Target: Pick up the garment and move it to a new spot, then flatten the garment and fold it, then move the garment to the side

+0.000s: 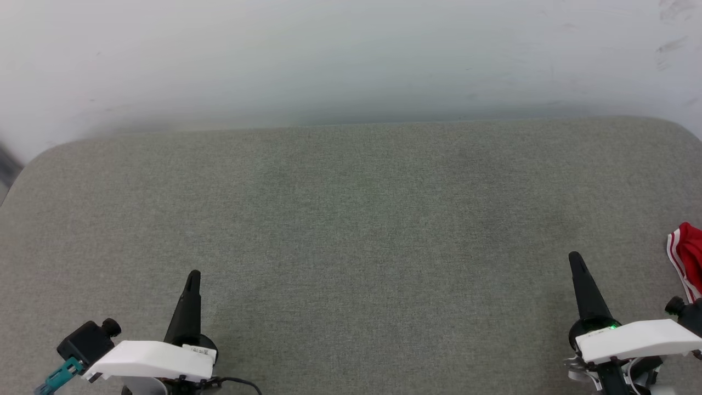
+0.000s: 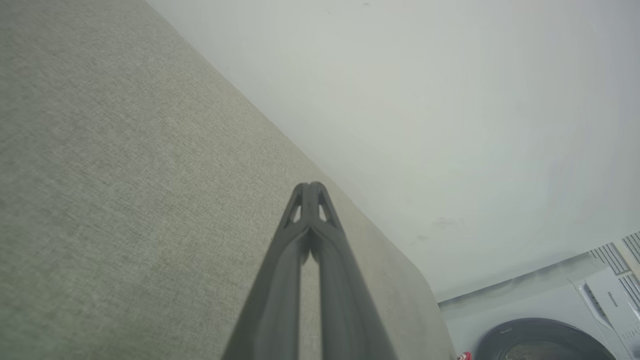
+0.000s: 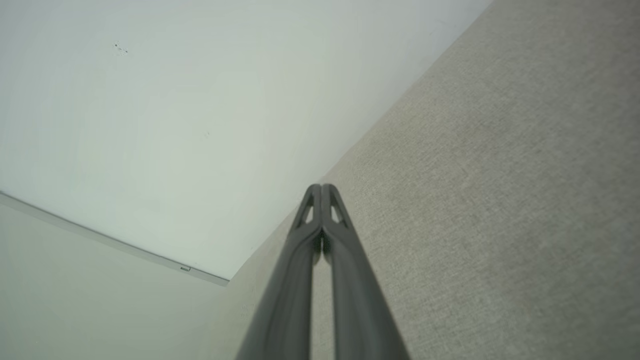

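Observation:
A small part of the garment [image 1: 688,258], red cloth with red-white striped trim, pokes in at the right edge of the head view on the grey-green padded surface [image 1: 351,219]; the rest of it is out of frame. My right gripper [image 1: 575,258] stands shut and empty to the left of it, fingers pointing away from me. At the lower left my left gripper [image 1: 193,276] is shut and empty too. Each wrist view shows its own gripper, left [image 2: 310,186] and right [image 3: 320,187], with fingertips pressed together over the bare surface.
A pale wall [image 1: 351,60] rises behind the surface's far edge. In the left wrist view a white washing machine [image 2: 550,325] with a dark round door stands beyond the rounded corner of the surface [image 2: 100,175].

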